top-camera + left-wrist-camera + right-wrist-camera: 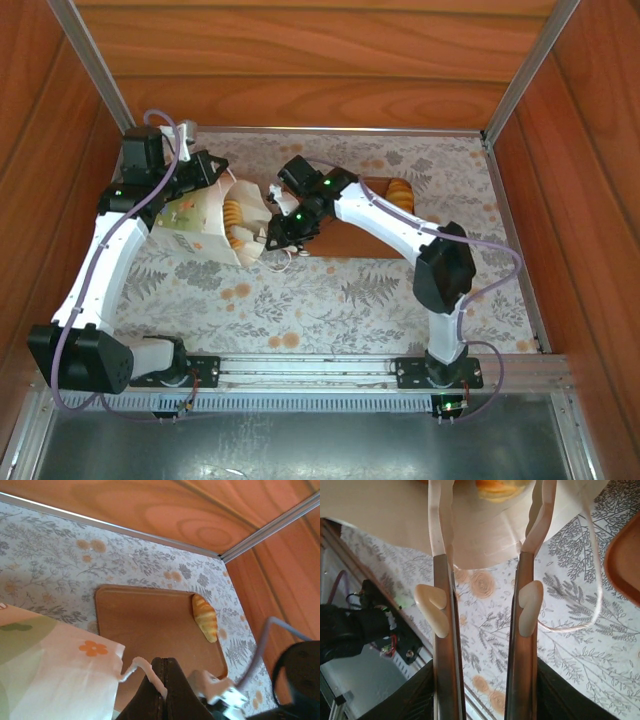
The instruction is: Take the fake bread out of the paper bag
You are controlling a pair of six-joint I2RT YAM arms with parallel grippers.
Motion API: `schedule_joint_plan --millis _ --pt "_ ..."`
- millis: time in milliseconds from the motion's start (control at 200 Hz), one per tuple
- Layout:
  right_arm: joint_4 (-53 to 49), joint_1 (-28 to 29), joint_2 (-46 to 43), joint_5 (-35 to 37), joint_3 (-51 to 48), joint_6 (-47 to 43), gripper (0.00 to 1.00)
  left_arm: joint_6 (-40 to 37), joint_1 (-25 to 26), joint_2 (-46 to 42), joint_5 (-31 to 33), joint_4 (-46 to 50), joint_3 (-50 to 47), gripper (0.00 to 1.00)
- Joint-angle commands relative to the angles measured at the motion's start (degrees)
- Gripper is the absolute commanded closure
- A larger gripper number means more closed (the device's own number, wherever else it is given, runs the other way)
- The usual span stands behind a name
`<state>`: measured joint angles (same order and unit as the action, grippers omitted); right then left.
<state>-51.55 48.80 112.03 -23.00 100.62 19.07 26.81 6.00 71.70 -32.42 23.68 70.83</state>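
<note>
Extraction step, left of centre in the top view: left gripper [218,180] was pinched shut on the cord handle of the paper bag [190,225]. The right gripper [490,505], jaws about half open and empty, sat at its mouth. Fake bread [233,215] lay inside; next, likely closing on one roll.

The top camera looks down from behind the arm bases over the whole table [330,300]. The left wrist camera faces the tray [150,625] and far corner — the right wrist one, tight against the paper bag [380,515], faces the near edge; all share the tray
</note>
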Motion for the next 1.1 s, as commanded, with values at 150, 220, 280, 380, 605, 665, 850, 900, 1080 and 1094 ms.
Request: schedule_joint_plan --millis 150,220,280,380,605,665,850,900,1080,1094 --pt "-3.20 1.39 5.20 2.84 7.75 2.12 0.49 0.51 0.13 1.04 -2.18 -0.39 2.03 1.00" --pt "-5.31 1.65 7.14 4.07 9.83 1.50 0.49 0.61 0.15 1.37 -2.63 -0.35 2.11 1.00" --pt "-5.94 1.74 8.46 3.56 11.13 1.03 0.48 0.68 0.11 1.60 -2.98 -0.39 2.20 1.00" --pt "-7.20 1.99 10.54 3.95 13.32 1.00 0.46 0.77 0.15 1.81 -3.23 -0.38 2.20 1.00" --pt "-9.93 2.35 14.33 5.96 17.47 0.43 0.46 0.78 0.07 1.60 -3.16 -0.39 2.12 1.00" --pt "-9.88 2.43 14.73 6.13 17.86 0.19 0.47 0.75 0.07 1.60 -3.07 -0.37 1.99 1.00" --pt "-7.59 2.44 13.93 7.89 16.47 0.61 0.55 -0.31 0.08 0.94 -2.46 0.92 0.73 1.00" --pt "-7.03 2.43 13.92 7.80 16.22 0.76 0.57 -0.35 0.06 0.74 -2.48 1.02 0.31 1.00" --pt "-6.90 2.44 14.32 7.96 16.29 0.81 0.65 -0.87 0.07 1.40 -3.42 2.25 0.03 1.00" --pt "-6.90 2.44 14.28 7.97 16.14 0.87 0.66 -0.93 0.10 1.42 -3.38 2.32 -0.03 1.00"
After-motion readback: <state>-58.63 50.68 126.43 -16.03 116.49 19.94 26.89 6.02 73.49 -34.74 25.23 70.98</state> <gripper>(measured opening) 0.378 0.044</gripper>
